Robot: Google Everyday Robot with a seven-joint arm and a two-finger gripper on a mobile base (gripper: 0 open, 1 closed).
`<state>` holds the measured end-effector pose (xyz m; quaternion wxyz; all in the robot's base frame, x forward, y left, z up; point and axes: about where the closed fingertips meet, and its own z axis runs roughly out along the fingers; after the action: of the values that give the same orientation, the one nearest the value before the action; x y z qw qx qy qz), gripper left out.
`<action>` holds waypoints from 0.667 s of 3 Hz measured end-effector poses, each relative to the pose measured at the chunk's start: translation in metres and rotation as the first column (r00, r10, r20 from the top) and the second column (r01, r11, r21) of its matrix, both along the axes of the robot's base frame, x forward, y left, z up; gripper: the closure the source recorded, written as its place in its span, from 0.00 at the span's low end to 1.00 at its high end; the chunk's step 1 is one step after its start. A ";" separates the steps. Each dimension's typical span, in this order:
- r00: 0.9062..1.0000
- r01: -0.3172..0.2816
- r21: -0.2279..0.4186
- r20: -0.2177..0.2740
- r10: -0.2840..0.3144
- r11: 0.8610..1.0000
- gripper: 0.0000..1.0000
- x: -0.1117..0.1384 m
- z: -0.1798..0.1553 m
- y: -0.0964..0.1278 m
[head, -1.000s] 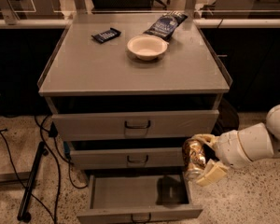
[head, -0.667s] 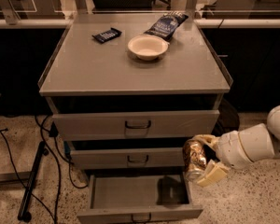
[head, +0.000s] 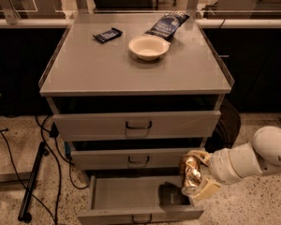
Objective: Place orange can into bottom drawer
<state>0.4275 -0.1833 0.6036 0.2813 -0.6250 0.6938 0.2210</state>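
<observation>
The orange can (head: pixel 190 174) is a shiny orange-gold can held upright in my gripper (head: pixel 196 176), which is shut on it. The white arm (head: pixel 253 156) reaches in from the right. The can hangs above the right end of the bottom drawer (head: pixel 136 200), which is pulled out and shows its shallow grey tray. The can's shadow falls on the tray's right side. The drawer's dark bar handle (head: pixel 141 218) is at the lower edge of the view.
The two upper drawers (head: pixel 138 124) are nearly shut. On the cabinet top (head: pixel 98 69) stand a white bowl (head: pixel 149 46), a dark blue snack bag (head: pixel 167 25) and a small dark bar (head: pixel 107 34). Cables and a black stand (head: pixel 33 182) lie on the floor at the left.
</observation>
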 end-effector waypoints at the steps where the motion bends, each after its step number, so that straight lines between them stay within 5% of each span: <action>1: 1.000 0.022 -0.011 0.014 -0.021 1.000 1.00 0.004 -0.060 -0.002; 2: 0.999 0.043 -0.019 0.005 -0.043 0.999 1.00 0.017 -0.124 -0.006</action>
<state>0.4442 -0.1890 0.4794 0.2816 -0.6130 0.7087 0.2068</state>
